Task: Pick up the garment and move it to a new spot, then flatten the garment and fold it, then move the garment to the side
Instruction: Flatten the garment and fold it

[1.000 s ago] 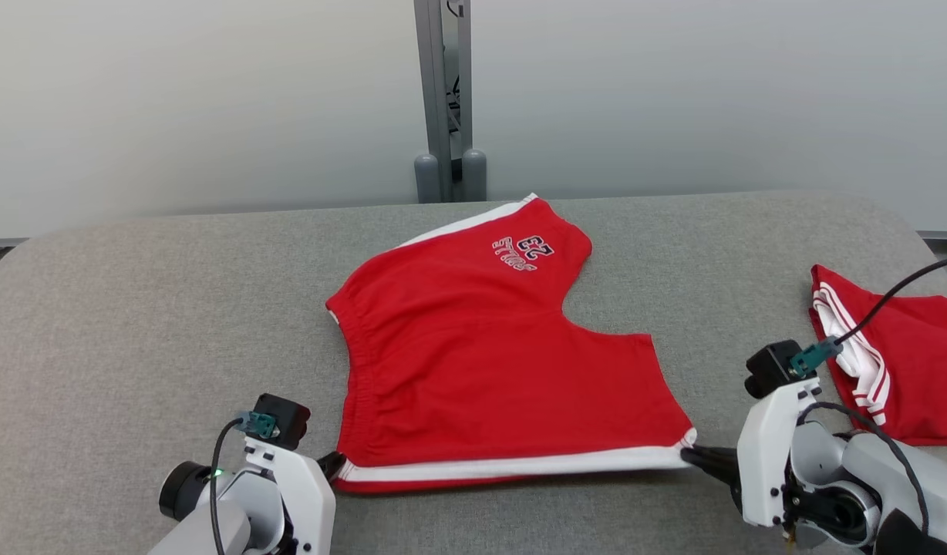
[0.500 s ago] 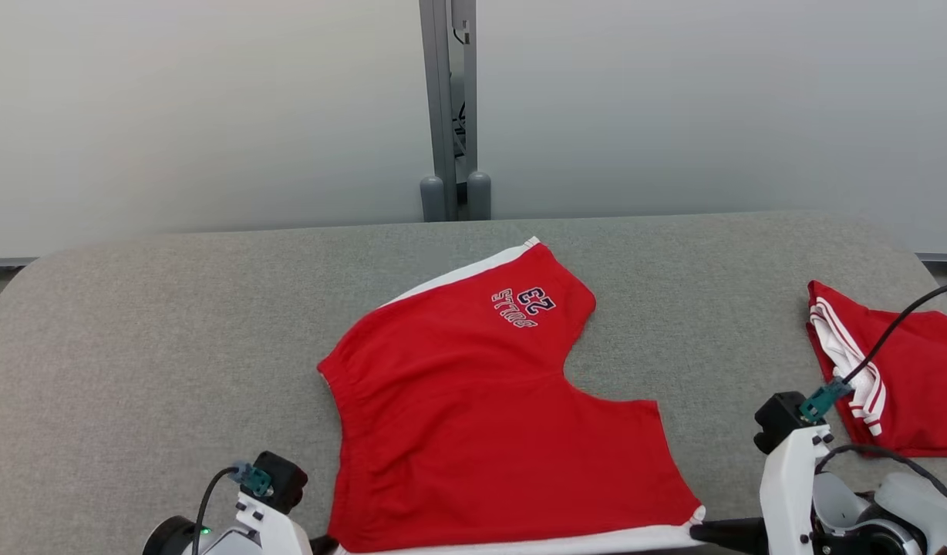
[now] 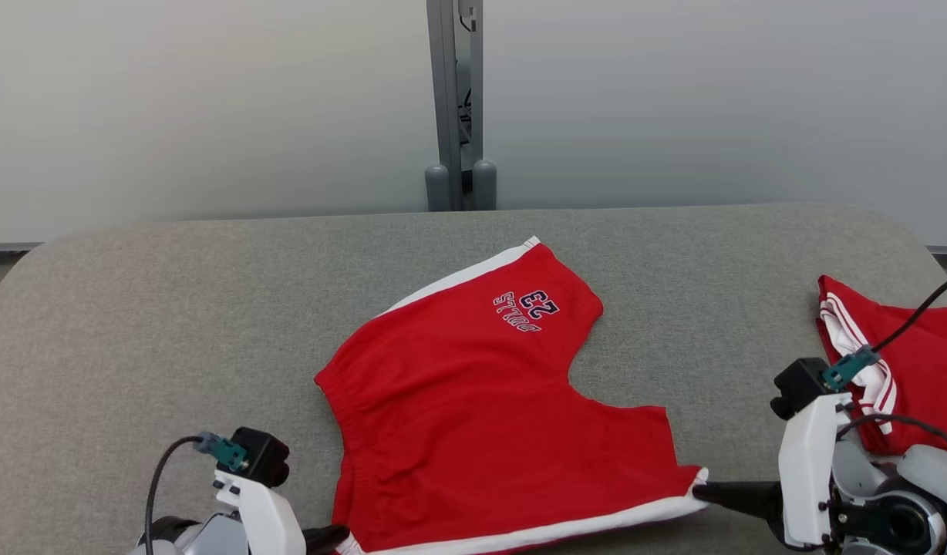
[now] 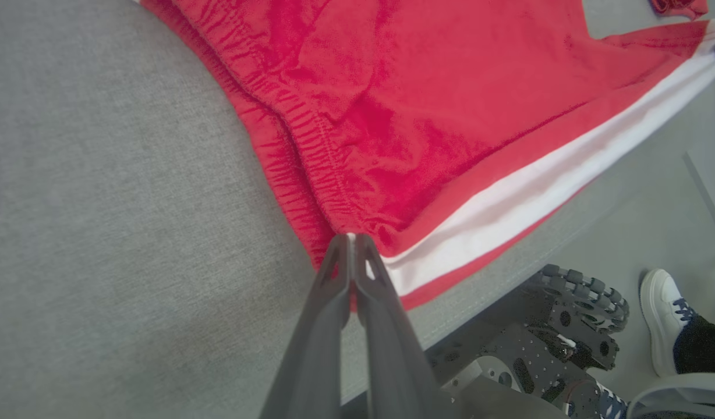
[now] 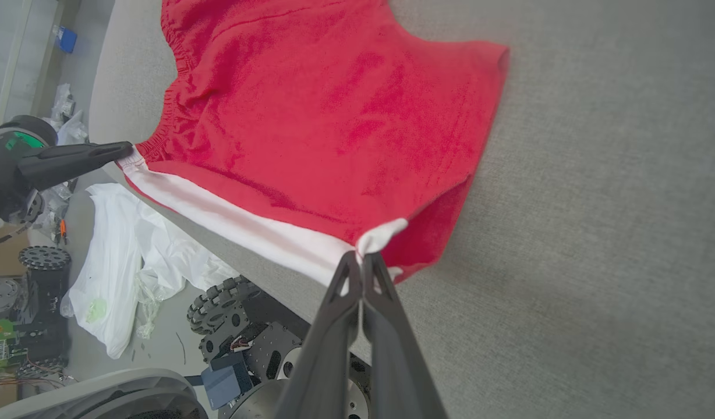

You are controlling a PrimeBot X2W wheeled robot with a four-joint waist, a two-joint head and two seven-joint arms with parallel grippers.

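Note:
The garment (image 3: 481,401) is a pair of red shorts with white side stripes and a "23" print, spread flat mid-table. My left gripper (image 3: 331,533) is shut on its near waistband corner; the left wrist view shows the gripper's tips (image 4: 351,238) pinching the gathered elastic beside the white stripe (image 4: 544,192). My right gripper (image 3: 701,491) is shut on the near leg hem corner, and its tips (image 5: 362,256) clamp the end of the white stripe in the right wrist view. The striped side is stretched between both grippers along the table's front edge.
A second red garment (image 3: 898,362) with white stripes lies crumpled at the table's right end. A grey post (image 3: 458,100) stands behind the grey table (image 3: 134,308). Below the front edge are my wheeled base (image 4: 573,326), a person's shoe (image 4: 663,314) and white plastic bags (image 5: 119,273).
Both grippers have drawn the garment's striped side toward me, to the table's front edge. The head camera has also shifted a little.

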